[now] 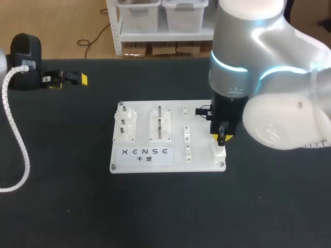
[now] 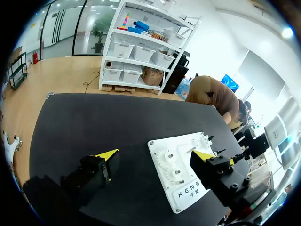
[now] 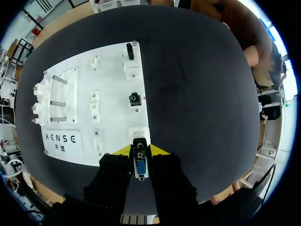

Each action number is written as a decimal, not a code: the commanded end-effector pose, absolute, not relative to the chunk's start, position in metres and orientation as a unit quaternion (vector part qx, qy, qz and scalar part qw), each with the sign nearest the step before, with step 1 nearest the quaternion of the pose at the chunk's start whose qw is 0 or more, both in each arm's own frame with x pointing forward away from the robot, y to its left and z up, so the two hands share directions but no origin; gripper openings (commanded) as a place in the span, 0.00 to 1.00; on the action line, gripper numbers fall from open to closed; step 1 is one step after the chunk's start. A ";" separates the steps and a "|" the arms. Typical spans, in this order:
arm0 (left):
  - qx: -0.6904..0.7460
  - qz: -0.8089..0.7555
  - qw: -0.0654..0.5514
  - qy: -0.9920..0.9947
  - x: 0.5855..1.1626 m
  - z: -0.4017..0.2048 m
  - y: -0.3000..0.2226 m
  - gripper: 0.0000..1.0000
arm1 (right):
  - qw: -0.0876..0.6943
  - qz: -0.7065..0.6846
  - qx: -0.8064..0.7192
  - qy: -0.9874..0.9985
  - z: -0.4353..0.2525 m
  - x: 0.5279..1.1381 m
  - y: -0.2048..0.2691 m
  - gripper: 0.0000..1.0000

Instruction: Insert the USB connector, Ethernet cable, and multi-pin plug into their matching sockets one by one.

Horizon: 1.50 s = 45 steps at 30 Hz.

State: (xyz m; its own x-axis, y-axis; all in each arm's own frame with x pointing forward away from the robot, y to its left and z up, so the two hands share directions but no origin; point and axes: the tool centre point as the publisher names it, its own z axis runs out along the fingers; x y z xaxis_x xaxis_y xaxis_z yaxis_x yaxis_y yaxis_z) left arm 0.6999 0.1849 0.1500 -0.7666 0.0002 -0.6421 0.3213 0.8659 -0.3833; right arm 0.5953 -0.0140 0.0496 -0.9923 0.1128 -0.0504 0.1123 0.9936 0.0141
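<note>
Holding the multi-pin plug (image 3: 140,165) at the edge of the board (image 1: 142,160)

Over on the left, the left gripper (image 1: 67,79) is held well above the black table (image 1: 62,206), its yellow-tipped fingers spread wide. Seen from its own wrist, the white board lies ahead of it and well apart.

Moving across the board, the side nearest that gripper carries a cluster of white gears (image 1: 125,121). Next comes a panel with upright metal pegs (image 1: 160,123), then a column of small white blocks (image 1: 187,137).

The right gripper (image 1: 221,137) stands over the board's edge farthest from the left gripper, pointing straight down. From its wrist, the two fingers are drawn in narrow and grip the multi-pin plug from both sides. The plug's blue-faced end is turned back toward the wrist and its black end points ahead. Just beyond the fingertips is a white socket (image 3: 139,134), in line with the plug; I cannot tell whether the two are touching.

Farther ahead of the right gripper, along the same edge, a small black connector (image 3: 135,99) sits on the board. Beyond that, a tall black connector (image 3: 129,51) stands upright in a white holder (image 3: 131,68).
</note>
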 end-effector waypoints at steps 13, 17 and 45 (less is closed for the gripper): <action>0.089 -0.243 0.330 0.908 0.700 0.150 0.185 1.00 | 0.033 -0.012 0.071 0.997 0.024 0.600 -0.020 1.00; 0.089 -0.243 0.330 0.908 0.700 0.150 0.185 1.00 | 0.041 -0.011 0.078 0.996 0.033 0.603 -0.023 1.00; 0.089 -0.243 0.330 0.908 0.700 0.150 0.185 1.00 | 0.082 -0.044 0.118 0.989 0.079 0.629 -0.031 1.00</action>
